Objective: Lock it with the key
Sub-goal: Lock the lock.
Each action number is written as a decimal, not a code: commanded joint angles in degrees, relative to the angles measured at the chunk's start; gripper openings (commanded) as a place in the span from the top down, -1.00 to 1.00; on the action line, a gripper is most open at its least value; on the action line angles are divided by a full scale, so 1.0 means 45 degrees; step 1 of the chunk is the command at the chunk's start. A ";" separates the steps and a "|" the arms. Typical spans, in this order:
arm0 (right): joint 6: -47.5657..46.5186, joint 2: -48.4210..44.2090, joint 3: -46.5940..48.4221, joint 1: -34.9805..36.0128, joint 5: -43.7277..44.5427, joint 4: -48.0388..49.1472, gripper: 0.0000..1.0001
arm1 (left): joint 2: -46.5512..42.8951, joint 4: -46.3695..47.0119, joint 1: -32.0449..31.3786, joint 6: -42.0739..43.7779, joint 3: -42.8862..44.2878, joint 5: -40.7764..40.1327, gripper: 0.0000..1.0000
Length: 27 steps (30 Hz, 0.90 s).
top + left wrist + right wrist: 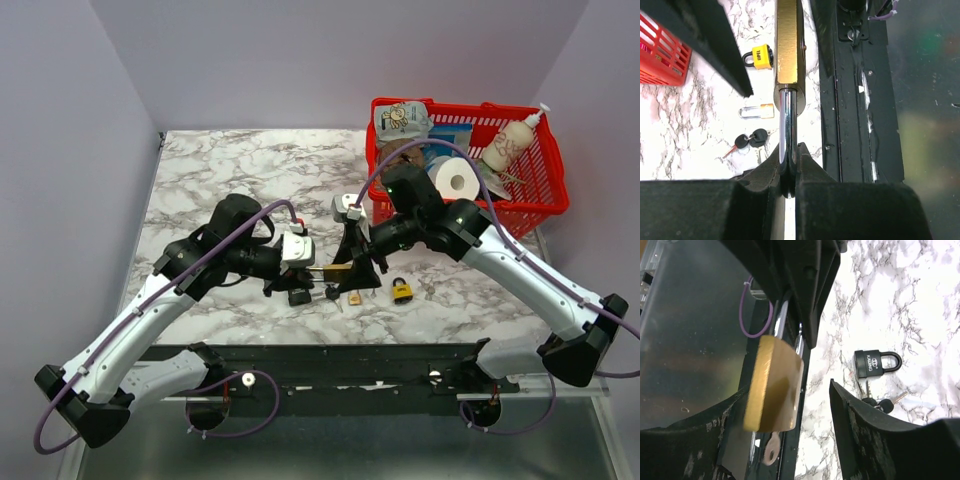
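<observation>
Your top view is bright and evenly lit from above, with only soft shadows on the table (pixel 230 170). In your left wrist view, glare streaks the shackle (pixel 787 125) and the near fingers (pixel 715 210) blur. In your right wrist view the padlock (pixel 772 385) looks soft, and the metal sheet (pixel 690 340) shows hazy reflections.

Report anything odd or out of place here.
Nothing is spilled or broken. The brass padlock is held sideways in the air, pinched by its shackle in the left claw, with a key in its base.
</observation>
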 commanded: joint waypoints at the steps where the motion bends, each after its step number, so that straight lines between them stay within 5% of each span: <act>1: 0.0056 -0.0517 -0.0332 -0.0026 0.0026 0.0448 -0.30 | -0.0265 0.1131 0.0069 -0.0079 0.0170 0.0521 1.00; 7: -0.0921 -0.0030 0.0078 -0.0007 0.0162 -0.0587 -0.08 | 0.0165 0.0447 0.0050 0.0468 0.0678 0.0405 1.00; 10: -0.1116 0.0185 0.0253 -0.0026 0.0261 -0.0762 0.21 | 0.0302 0.0446 0.0050 0.0391 0.0795 0.0346 1.00; 13: -0.1138 0.0264 0.0293 -0.0007 0.0280 -0.0939 0.94 | 0.0380 0.0660 0.0089 0.0002 0.0854 -0.0063 1.00; 14: -0.0963 0.0187 0.0254 -0.0007 0.0280 -0.0668 0.99 | 0.0381 0.0816 0.0070 -0.0174 0.0874 -0.0239 0.97; 16: -0.0127 0.0070 0.0060 -0.0007 0.0474 -0.0238 0.99 | 0.0439 0.1031 0.0264 -0.0915 0.0874 -0.0591 0.65; 17: 0.0208 -0.0008 0.0020 -0.0045 0.0611 0.0228 0.99 | 0.0459 0.1245 0.0400 -0.1189 0.0874 -0.0611 0.34; 22: 0.3054 -0.0204 -0.0350 -0.1019 0.1042 0.2435 0.99 | 0.0148 0.2279 0.2309 -0.3916 0.0563 0.0069 -0.25; 25: 0.4308 -0.0458 -0.0644 -0.1450 0.1509 0.4174 0.99 | -0.0359 0.3783 0.3445 -0.6782 -0.0101 0.0054 -0.97; 27: 0.4721 -0.0575 -0.0819 -0.1510 0.2073 0.5248 0.99 | -0.0556 0.4915 0.4519 -0.8332 -0.0568 -0.0316 -0.97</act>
